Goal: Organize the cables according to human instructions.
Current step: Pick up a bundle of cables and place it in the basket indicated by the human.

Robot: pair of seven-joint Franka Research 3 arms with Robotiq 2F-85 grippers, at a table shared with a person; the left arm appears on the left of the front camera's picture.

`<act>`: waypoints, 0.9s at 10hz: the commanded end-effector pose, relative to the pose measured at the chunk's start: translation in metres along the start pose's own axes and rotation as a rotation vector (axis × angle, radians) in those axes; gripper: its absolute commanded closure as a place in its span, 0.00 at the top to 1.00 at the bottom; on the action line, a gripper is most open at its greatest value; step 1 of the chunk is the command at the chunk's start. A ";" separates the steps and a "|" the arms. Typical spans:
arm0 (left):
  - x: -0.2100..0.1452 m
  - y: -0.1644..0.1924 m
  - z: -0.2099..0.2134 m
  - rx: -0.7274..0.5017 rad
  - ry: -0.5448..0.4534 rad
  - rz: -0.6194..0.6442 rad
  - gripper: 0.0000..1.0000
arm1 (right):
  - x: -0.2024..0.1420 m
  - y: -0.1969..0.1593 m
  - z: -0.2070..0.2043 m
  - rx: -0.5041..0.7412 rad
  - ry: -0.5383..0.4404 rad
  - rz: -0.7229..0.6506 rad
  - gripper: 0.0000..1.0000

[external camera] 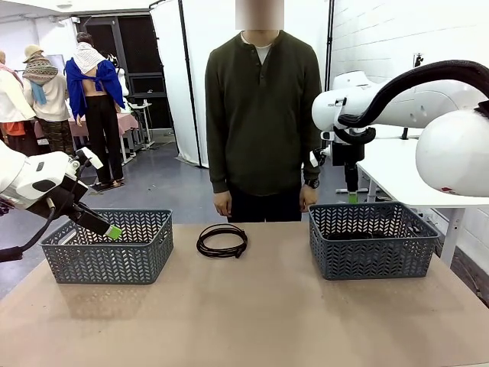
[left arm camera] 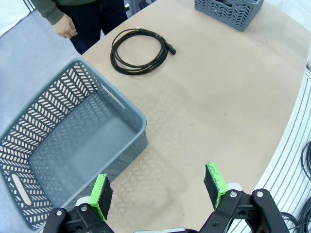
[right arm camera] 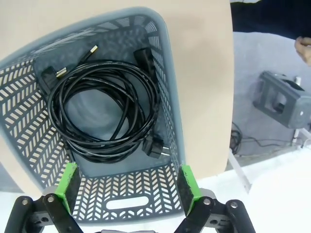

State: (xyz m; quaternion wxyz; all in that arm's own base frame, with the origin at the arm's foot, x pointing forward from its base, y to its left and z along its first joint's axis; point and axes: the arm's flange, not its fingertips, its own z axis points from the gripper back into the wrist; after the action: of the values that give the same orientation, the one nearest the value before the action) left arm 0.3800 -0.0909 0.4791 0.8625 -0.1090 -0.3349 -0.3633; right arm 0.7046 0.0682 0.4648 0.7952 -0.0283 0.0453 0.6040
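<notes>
Basket (external camera: 107, 260) grey moulded plastic, matt; cables (right arm camera: 104, 65) black rubbery, slight sheen; table (external camera: 252, 313) smooth matt tan board

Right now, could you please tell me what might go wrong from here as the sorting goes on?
1. The loose cable on the table lies close to the person's hand; reaching for it could crowd them.
2. The left gripper hangs open near the left basket rim and might knock it.
</notes>
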 end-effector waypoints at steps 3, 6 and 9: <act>-0.001 0.001 -0.001 -0.008 -0.004 0.018 1.00 | -0.003 0.003 0.001 0.003 0.004 -0.001 1.00; -0.001 0.001 -0.001 -0.008 -0.004 0.018 1.00 | -0.003 0.003 0.001 0.003 0.004 -0.001 1.00; -0.001 0.001 -0.001 -0.008 -0.004 0.018 1.00 | -0.003 0.003 0.001 0.003 0.004 -0.001 1.00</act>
State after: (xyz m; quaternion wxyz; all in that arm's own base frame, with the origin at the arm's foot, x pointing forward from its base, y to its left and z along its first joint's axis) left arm 0.3800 -0.0909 0.4791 0.8625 -0.1090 -0.3349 -0.3633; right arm 0.7045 0.0681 0.4657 0.7953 -0.0287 0.0448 0.6039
